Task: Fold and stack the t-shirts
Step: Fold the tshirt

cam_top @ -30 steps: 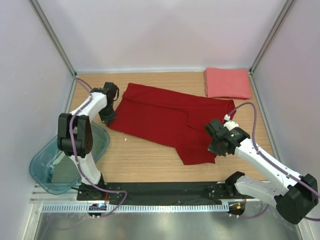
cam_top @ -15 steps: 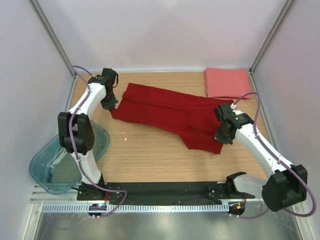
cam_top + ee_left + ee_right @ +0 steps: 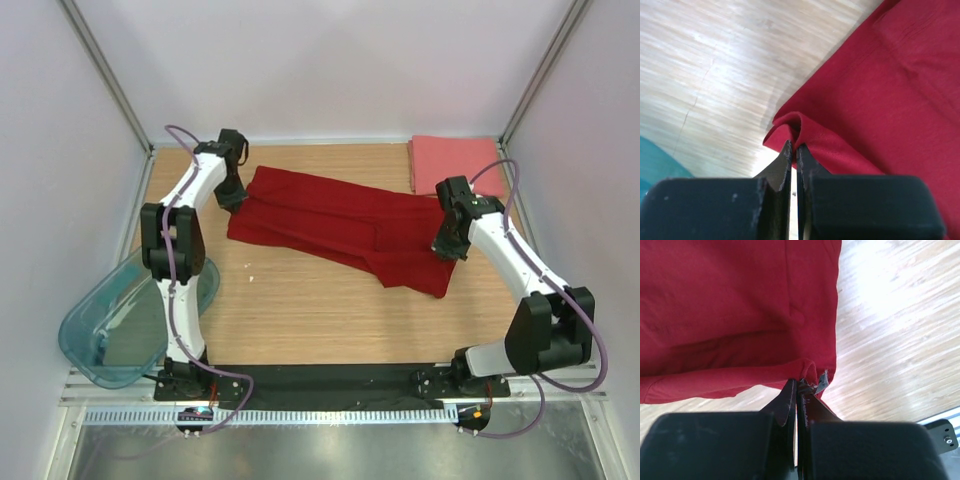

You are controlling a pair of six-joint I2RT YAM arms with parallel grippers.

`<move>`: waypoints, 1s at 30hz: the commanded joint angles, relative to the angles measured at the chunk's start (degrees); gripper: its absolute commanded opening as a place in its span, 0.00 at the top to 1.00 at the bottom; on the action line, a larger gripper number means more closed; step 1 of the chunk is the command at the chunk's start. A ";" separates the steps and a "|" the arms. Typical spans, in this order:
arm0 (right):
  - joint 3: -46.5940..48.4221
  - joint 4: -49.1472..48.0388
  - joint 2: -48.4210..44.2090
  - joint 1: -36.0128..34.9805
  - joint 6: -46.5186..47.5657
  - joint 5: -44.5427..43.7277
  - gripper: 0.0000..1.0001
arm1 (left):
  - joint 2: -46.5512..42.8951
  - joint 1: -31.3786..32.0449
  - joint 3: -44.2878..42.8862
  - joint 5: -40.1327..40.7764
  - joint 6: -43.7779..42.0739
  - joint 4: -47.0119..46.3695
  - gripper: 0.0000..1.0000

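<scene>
The dark red t-shirt [image 3: 340, 225] lies half-folded across the middle of the wooden table, its near layer being turned back toward the far side. My left gripper [image 3: 233, 196] is shut on the shirt's left corner [image 3: 792, 131], where the cloth bunches between the fingertips. My right gripper [image 3: 446, 249] is shut on the shirt's right corner [image 3: 807, 371], with a small white label [image 3: 822, 382] sticking out beside it. The salmon-pink t-shirt [image 3: 454, 165] rests folded to a rectangle at the far right corner, apart from both grippers.
A translucent teal bin [image 3: 120, 330] sits off the table's left front corner. White walls with metal rails close in the back and both sides. Bare wood [image 3: 320, 315] stretches between the red shirt and the arm bases.
Both grippers have carried the red shirt's near corners toward the far side. The near flap now is held up, partway folded over the shirt, which looks narrower.
</scene>
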State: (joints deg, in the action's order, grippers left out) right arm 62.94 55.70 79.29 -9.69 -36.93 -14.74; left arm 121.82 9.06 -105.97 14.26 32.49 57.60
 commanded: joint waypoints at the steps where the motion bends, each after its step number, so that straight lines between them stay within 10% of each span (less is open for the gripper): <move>1: 3.94 -0.86 1.92 1.34 2.21 0.06 0.99 | 1.92 0.17 -5.72 -1.25 -0.85 1.80 1.00; 30: 14.23 -2.09 12.47 6.88 2.65 3.05 0.99 | 12.21 0.17 -18.39 -2.40 1.61 1.90 1.00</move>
State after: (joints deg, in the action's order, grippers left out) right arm 74.32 54.28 91.68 -3.81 -34.61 -11.94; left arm 134.10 9.32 -121.71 11.94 33.04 60.25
